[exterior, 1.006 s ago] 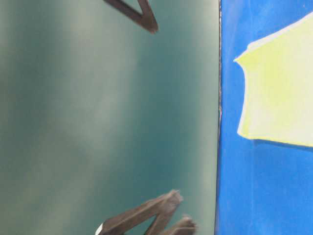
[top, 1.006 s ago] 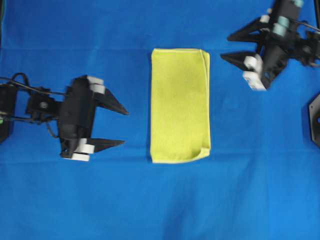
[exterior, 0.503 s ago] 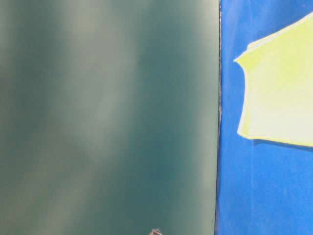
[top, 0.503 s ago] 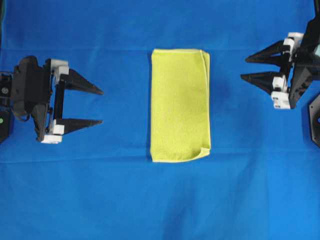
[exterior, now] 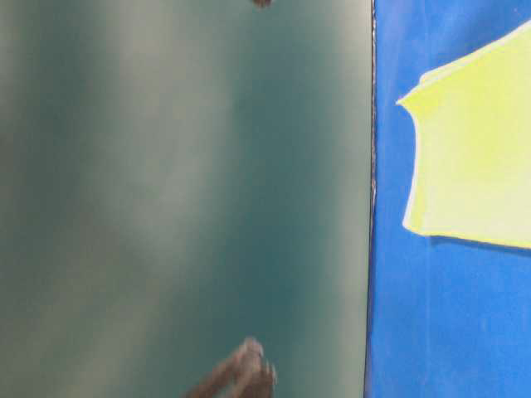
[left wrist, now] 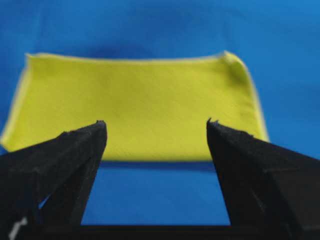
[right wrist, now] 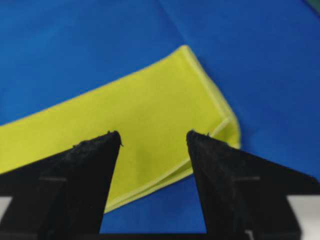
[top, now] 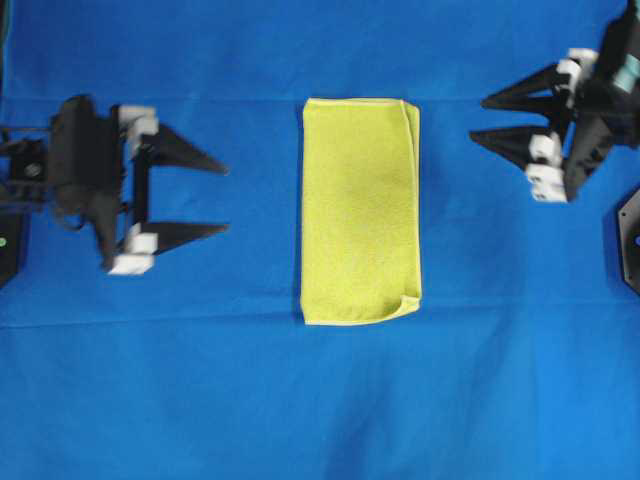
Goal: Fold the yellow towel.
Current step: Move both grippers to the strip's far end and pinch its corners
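Observation:
The yellow towel (top: pixel 360 210) lies flat in the middle of the blue cloth, folded once into a tall rectangle, with its lower right corner slightly curled. It also shows in the table-level view (exterior: pixel 473 149), the left wrist view (left wrist: pixel 135 107) and the right wrist view (right wrist: pixel 125 125). My left gripper (top: pixel 225 197) is open and empty, to the left of the towel and apart from it. My right gripper (top: pixel 478 118) is open and empty, to the right of the towel's upper part and apart from it.
A blue cloth (top: pixel 320 400) covers the table. A black mount (top: pixel 630 240) sits at the right edge. In the table-level view a dark green wall (exterior: pixel 182 199) fills the left side.
My left gripper has pulled back to the left, then come a little toward the towel. My right gripper has drawn away to the right. The towel has not moved.

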